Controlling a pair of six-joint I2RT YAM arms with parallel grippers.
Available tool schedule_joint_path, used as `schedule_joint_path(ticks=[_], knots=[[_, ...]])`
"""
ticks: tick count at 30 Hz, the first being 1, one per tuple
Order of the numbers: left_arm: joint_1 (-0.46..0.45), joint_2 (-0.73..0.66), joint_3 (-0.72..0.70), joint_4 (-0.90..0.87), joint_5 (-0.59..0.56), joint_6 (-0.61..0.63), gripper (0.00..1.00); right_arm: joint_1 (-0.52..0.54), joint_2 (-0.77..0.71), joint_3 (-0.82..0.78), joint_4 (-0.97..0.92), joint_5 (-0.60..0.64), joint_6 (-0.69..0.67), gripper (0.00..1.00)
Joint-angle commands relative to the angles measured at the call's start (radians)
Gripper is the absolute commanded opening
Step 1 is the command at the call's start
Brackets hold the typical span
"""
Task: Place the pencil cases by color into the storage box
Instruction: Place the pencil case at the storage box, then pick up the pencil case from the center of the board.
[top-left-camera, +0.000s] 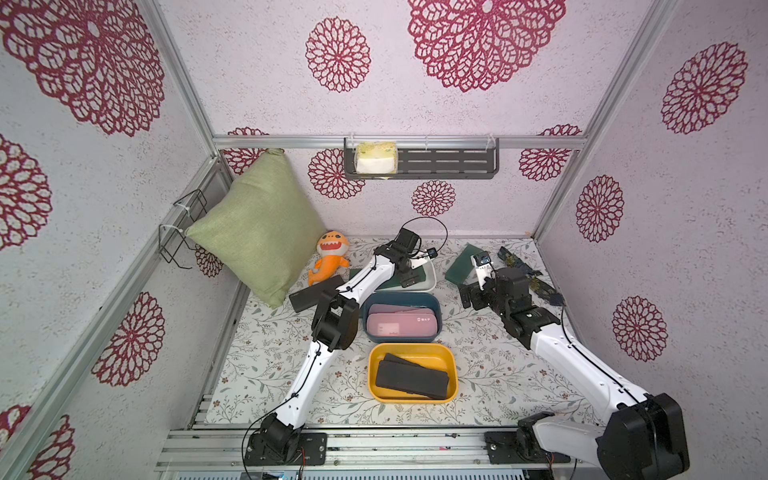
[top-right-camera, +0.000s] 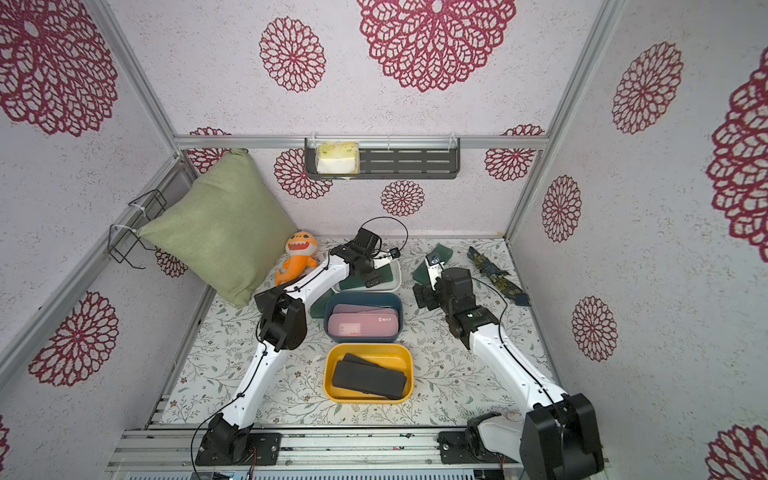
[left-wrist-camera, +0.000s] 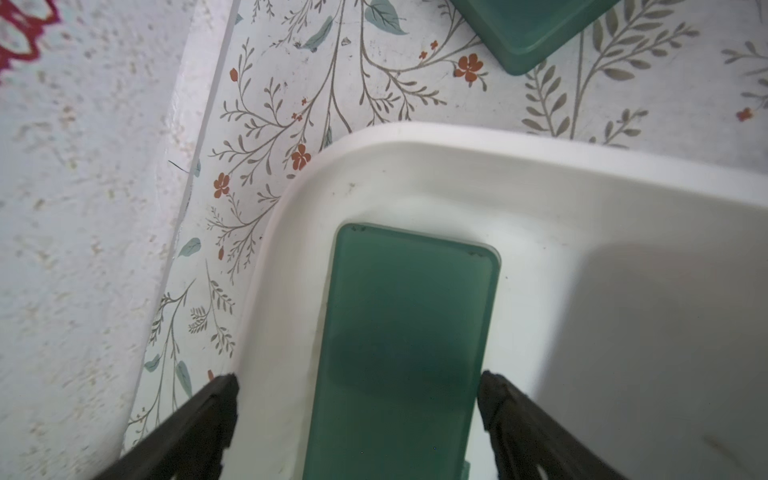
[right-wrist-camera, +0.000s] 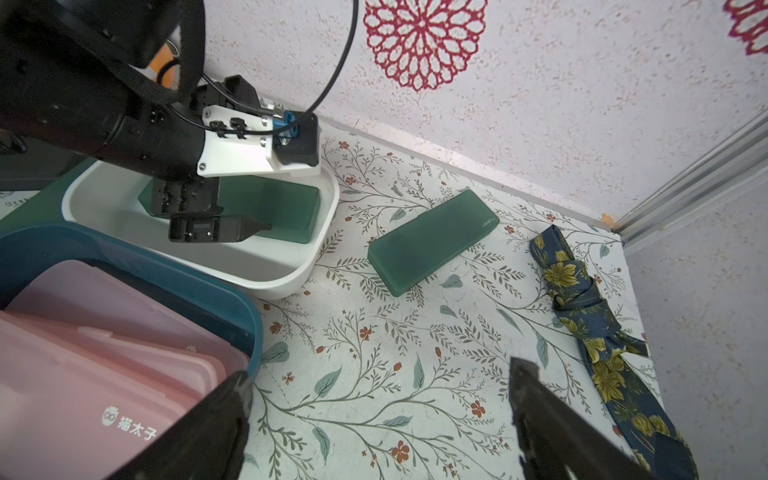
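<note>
Left gripper (left-wrist-camera: 358, 376) is over the white bin (left-wrist-camera: 457, 143), jaws spread wider than the dark green pencil case (left-wrist-camera: 407, 332) lying flat on the bin floor beneath. One finger (left-wrist-camera: 199, 419) stands clear of the case edge. The other sits right at the opposite edge, and I cannot tell whether it touches. Nothing pinched. Right gripper (right-wrist-camera: 380, 372) hangs over bare floral tablecloth (right-wrist-camera: 374, 332) near the blue bin (right-wrist-camera: 166, 266), jaws wide apart, empty. Second green case (right-wrist-camera: 432, 245) lies flat on the cloth between the white bin and the blue floral cloth strip (right-wrist-camera: 582, 299), touching neither. Third green case (top-right-camera: 319, 309) is partly hidden under the left arm, just beside the blue bin. Blue bin holds the pink pencil cases (top-left-camera: 401, 324), stacked and overlapping; count not certain. Yellow bin (top-left-camera: 415, 350) holds two black pencil cases (top-left-camera: 411, 378), one askew on the other. One more black case (top-left-camera: 307, 297) lies on the table in front of the green pillow (top-left-camera: 257, 224), with the left arm crossing above it. Bins in a row: white farthest from the arm bases, blue in the middle, yellow nearest.
</note>
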Motion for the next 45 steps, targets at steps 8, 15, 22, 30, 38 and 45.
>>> schedule_joint_path(ticks=[8,15,22,30,38,45], knots=[[-0.007,-0.224,-0.125,0.088,0.051,-0.115,0.98,-0.008,0.062,0.065,-0.022,0.104,0.130,0.99],[0.001,-0.311,-0.230,0.107,0.034,-0.158,0.99,-0.012,0.122,0.121,-0.059,0.140,0.206,0.99],[0.069,-0.484,-0.380,0.198,-0.038,-0.476,0.99,-0.032,0.328,0.334,-0.189,0.229,0.371,0.99],[0.214,-0.734,-0.636,0.150,-0.056,-0.954,0.98,-0.074,0.662,0.661,-0.348,0.229,0.648,0.99],[0.241,-0.817,-0.743,0.057,-0.018,-1.056,0.97,-0.094,0.893,0.905,-0.425,0.199,0.832,0.99],[0.277,-0.824,-0.717,-0.016,0.130,-1.051,0.97,-0.100,1.124,1.241,-0.667,0.233,0.918,0.99]])
